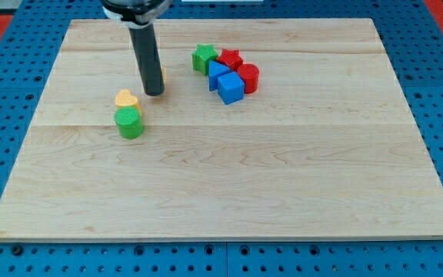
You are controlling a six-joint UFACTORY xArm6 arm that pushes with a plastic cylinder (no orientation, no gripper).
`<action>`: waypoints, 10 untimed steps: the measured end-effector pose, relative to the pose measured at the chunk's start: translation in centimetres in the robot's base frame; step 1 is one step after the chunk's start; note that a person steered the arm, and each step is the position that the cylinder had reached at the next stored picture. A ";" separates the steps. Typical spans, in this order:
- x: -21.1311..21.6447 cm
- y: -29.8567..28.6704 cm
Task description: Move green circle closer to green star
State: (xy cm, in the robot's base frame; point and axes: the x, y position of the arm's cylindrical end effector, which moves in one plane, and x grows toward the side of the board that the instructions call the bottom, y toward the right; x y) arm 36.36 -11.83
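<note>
The green circle (130, 121), a short cylinder, stands left of the board's middle. A yellow heart (126, 98) touches its top side. The green star (203, 58) lies at the view's upper middle, at the left end of a cluster of blocks. My tip (154, 93) rests on the board just up and right of the yellow heart, about a block's width from the green circle. A yellow block (162, 76) is mostly hidden behind the rod.
Right of the green star sit a red star (230, 58), a red cylinder (248, 77), a blue block (217, 73) and a blue cube (231, 88), all packed together. The wooden board (283, 169) lies on a blue pegboard.
</note>
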 end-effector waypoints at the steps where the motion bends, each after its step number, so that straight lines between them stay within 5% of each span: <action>1: -2.4 -2.4; 2: -2.1 -5.9; 4: 5.6 -9.1; 5: 8.6 -5.8; 10: 9.1 6.1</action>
State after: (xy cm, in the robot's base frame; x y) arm 45.46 -5.74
